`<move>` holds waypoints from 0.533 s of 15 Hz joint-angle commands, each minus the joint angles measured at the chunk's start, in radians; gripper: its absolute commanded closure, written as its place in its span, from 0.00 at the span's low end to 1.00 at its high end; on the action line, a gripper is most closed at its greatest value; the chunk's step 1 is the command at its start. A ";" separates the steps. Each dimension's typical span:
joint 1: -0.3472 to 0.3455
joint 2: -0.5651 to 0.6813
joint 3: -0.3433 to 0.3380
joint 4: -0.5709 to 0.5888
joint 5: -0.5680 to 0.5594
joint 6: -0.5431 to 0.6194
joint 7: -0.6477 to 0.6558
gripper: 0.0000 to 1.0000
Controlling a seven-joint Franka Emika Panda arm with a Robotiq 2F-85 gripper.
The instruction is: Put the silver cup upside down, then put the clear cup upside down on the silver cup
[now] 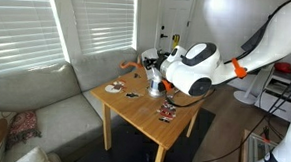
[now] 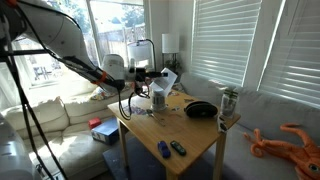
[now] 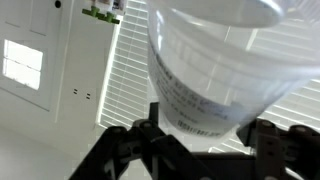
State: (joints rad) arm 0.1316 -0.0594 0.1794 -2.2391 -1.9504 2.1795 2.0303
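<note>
Clear cup (image 3: 215,60) is off the table, clamped in the tool (image 3: 205,128). The wrist view shows a finger (image 3: 148,130) pressed on each side near its narrower end, with window blinds (image 3: 120,80) behind, so the cup looks tipped over, not upright. Exact tilt unclear.

Silver cup (image 2: 158,99) stands on the table (image 2: 200,135), just below the tool in both exterior views. Too small to tell whether it's inverted already.

Step, my guess: turning the clear cup and lining it up over the silver one.

Risks:
- Grip sits low on a smooth tapered wall, so the cup could slide out while rotating.
- If the rim comes down off-centre it may catch the silver cup's edge and tip or shove it.
- Released too high or tilted, the clear cup could bounce off toward the black case (image 2: 200,110) or the table edge.
</note>
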 commanded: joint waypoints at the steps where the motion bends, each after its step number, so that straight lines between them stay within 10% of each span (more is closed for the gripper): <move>1: 0.011 0.011 -0.012 -0.029 -0.098 -0.023 0.070 0.54; 8: 0.010 0.015 -0.016 -0.067 -0.244 -0.021 0.119 0.54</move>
State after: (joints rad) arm 0.1316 -0.0423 0.1750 -2.2834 -2.1083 2.1750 2.0860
